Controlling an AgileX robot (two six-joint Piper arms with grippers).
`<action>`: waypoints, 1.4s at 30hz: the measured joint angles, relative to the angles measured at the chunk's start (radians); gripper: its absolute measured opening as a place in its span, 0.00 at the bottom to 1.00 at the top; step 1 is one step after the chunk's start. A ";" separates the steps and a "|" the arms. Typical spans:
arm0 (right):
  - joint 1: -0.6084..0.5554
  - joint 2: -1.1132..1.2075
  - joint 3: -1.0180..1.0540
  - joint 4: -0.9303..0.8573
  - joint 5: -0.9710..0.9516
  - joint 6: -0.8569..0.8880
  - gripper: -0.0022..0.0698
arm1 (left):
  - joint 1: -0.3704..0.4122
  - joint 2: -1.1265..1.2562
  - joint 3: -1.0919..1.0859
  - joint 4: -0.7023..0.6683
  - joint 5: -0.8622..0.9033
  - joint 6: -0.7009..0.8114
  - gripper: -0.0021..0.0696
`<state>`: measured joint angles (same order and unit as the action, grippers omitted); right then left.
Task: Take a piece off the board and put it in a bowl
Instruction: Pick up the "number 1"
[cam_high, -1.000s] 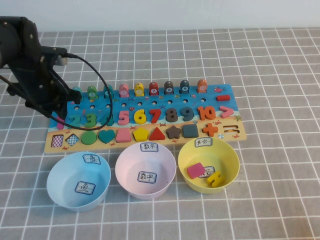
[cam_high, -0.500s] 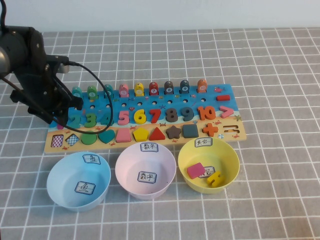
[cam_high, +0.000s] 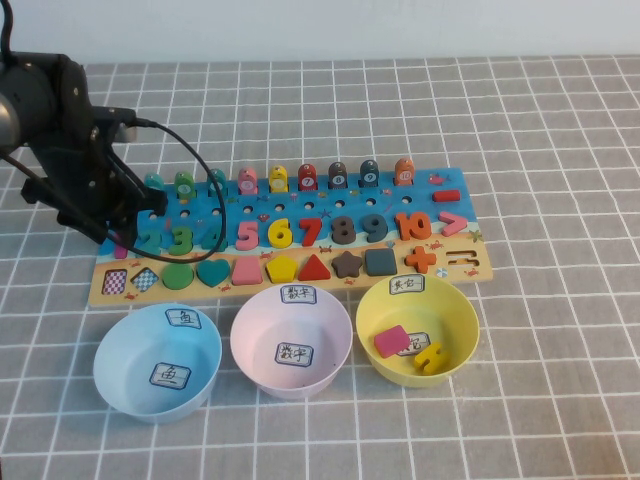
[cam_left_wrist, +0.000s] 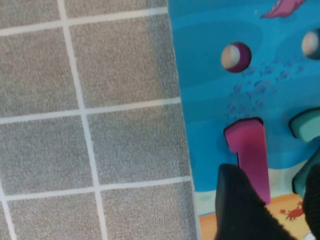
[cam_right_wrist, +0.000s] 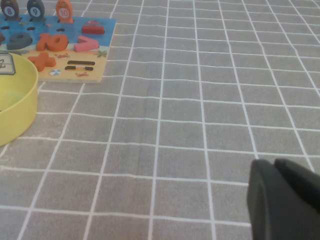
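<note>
left gripper (cam_left_wrist: 272, 200) fingers released astride magenta "1" (cam_left_wrist: 250, 152) at board (cam_left_wrist: 220, 90) edge, in wrist and high views; right gripper (cam_right_wrist: 285, 200) clenched over bare bench (cam_right_wrist: 200, 100)

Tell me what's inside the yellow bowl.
The yellow bowl holds a pink square block and a yellow piece beside a white label; the block covers part of that label.

Looks like a robot lab test setup, not anyone's home: a worktop (cam_high: 560, 150) under a grey grid-patterned cloth, a plain pale wall (cam_high: 350, 28) behind it, and a kids' number puzzle board (cam_high: 300, 232) laid out with three labelled bowls like staged props.
</note>
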<state>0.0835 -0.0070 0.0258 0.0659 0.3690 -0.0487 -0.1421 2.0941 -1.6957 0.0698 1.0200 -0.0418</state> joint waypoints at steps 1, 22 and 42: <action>0.000 0.000 0.000 0.000 0.000 0.000 0.01 | 0.000 0.000 0.000 0.000 -0.002 -0.002 0.38; 0.000 0.000 0.000 0.000 0.000 0.000 0.01 | 0.000 0.023 0.000 0.028 -0.026 -0.090 0.38; 0.000 0.000 0.000 0.000 0.000 0.000 0.01 | 0.000 0.028 0.000 0.022 -0.035 -0.096 0.28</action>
<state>0.0835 -0.0070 0.0258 0.0659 0.3690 -0.0487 -0.1421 2.1226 -1.6957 0.0917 0.9848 -0.1382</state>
